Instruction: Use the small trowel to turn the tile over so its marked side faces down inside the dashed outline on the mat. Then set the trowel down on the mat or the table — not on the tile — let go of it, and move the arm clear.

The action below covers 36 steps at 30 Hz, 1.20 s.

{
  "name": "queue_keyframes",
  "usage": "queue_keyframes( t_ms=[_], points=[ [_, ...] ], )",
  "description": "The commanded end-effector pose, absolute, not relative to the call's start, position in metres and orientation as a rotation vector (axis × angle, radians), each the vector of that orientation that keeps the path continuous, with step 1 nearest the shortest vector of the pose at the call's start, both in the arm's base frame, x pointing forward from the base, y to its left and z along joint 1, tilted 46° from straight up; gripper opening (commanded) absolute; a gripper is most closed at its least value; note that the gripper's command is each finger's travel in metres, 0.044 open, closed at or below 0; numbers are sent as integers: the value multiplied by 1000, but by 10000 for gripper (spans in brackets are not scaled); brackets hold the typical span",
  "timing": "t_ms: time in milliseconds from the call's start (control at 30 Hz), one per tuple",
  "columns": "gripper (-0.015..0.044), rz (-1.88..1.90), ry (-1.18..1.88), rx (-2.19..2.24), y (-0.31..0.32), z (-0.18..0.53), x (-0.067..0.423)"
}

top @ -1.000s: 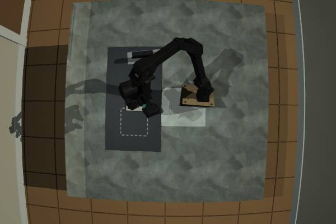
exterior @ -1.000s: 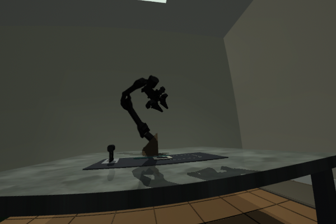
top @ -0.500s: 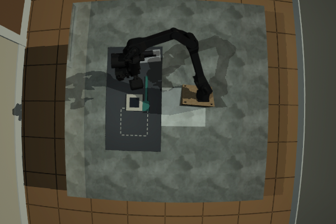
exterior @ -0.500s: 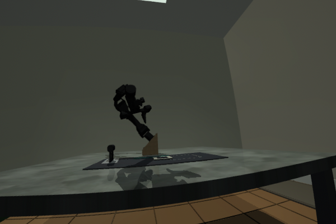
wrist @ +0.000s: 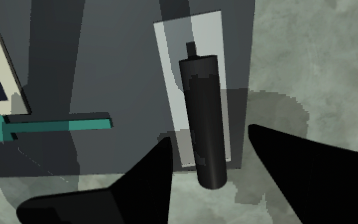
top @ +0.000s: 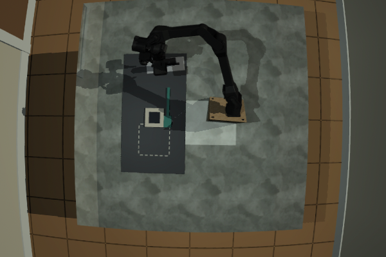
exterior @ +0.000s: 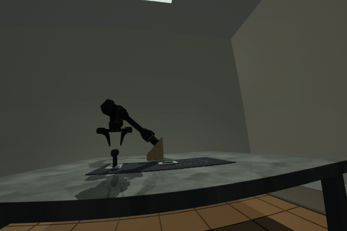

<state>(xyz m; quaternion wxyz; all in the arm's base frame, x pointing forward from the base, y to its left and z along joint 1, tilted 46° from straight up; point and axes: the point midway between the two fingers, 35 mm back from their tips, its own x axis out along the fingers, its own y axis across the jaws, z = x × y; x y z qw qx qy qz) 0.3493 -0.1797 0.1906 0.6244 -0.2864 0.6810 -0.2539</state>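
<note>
The cream tile (top: 154,117) (exterior: 168,163) (wrist: 7,75) lies on the dark mat (top: 177,160) (exterior: 208,162) with its dark marked square facing up. It overlaps only the top edge of the dashed outline (top: 138,141). A teal flat tool (top: 168,99) (wrist: 60,125) lies on the mat, its wedge tip at the tile's right corner. A black cylinder handle (exterior: 114,153) (wrist: 202,115) (top: 182,59) is raised over the trowel's pale flat blade at the mat's far end. My gripper (top: 161,65) (exterior: 115,144) (wrist: 209,136) is open and empty. It hangs just above this cylinder, one finger on each side.
The arm's base stands on a wooden block (top: 217,109) (exterior: 157,150) to the right of the mat. A pale patch of light (top: 212,135) lies on the grey marbled table (top: 244,180) beside it. The table edge is near in the side view.
</note>
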Motion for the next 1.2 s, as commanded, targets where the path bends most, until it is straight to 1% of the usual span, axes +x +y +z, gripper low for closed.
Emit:
queue_keyframes(
  t_ms=[0, 1000, 1167],
  points=[
    [270, -596, 1563, -677, -184, 196, 348],
    [270, -598, 1563, -678, -216, 167, 346],
    [237, -598, 1563, -678, -216, 167, 346]
  ],
)
